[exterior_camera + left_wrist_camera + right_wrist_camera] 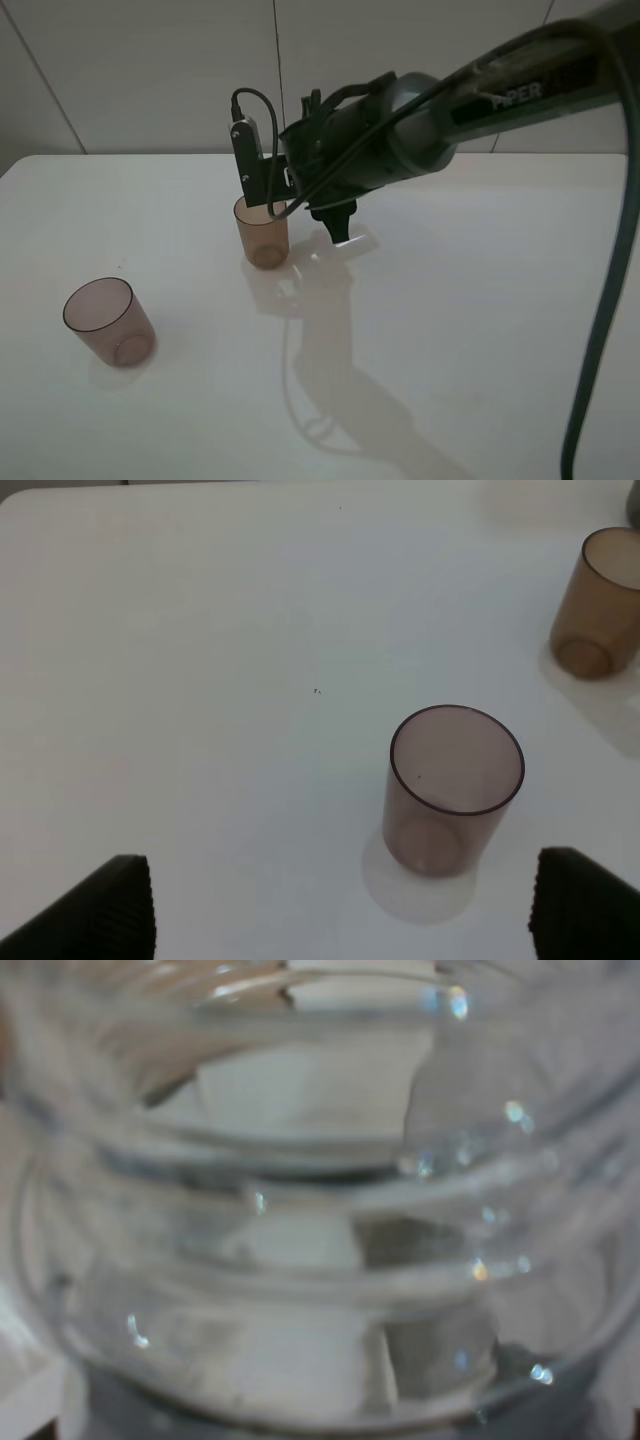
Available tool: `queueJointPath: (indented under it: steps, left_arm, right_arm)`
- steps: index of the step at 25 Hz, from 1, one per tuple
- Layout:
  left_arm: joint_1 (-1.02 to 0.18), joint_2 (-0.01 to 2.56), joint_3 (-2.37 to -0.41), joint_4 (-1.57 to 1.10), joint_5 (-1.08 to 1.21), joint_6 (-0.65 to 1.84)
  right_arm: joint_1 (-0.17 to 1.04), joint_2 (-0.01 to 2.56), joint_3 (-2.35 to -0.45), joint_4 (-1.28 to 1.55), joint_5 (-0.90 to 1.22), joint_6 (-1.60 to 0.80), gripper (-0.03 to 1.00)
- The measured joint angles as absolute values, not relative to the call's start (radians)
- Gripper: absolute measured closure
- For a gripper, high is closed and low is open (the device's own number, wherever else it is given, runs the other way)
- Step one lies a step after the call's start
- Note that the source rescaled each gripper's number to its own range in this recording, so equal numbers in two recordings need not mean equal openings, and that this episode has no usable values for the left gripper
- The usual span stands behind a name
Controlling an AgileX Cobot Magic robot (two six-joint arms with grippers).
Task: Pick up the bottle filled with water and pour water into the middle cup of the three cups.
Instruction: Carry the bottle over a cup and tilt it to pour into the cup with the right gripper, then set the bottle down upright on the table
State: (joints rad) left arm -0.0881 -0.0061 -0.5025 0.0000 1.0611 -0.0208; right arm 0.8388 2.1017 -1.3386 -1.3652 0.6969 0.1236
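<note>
The amber-brown middle cup [263,232] stands upright near the table's centre and also shows in the left wrist view [598,605]. My right gripper [335,215] reaches across to just right of it, above its rim, and is shut on the clear bottle [320,1210]. The bottle fills the right wrist view, and only a clear part [353,240] shows under the gripper in the exterior view. The pinkish-mauve cup [108,320] stands at the front left [455,785]. My left gripper [340,910] is open and empty, short of the mauve cup. The dark grey cup is hidden.
The white table [480,330] runs back to a white panelled wall [150,70]. The right arm and its cables [470,100] hang over the back middle of the table. A black cable [600,330] hangs down at the right.
</note>
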Motion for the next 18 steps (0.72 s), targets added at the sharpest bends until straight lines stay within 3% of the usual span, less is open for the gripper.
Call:
queueJointPath:
  steps: [18]
  left_arm:
    - [-0.088,-0.006,-0.503,0.000,1.061,-0.021]
  right_arm:
    - [0.839,2.102,-1.338,-1.540,0.705,0.120,0.96]
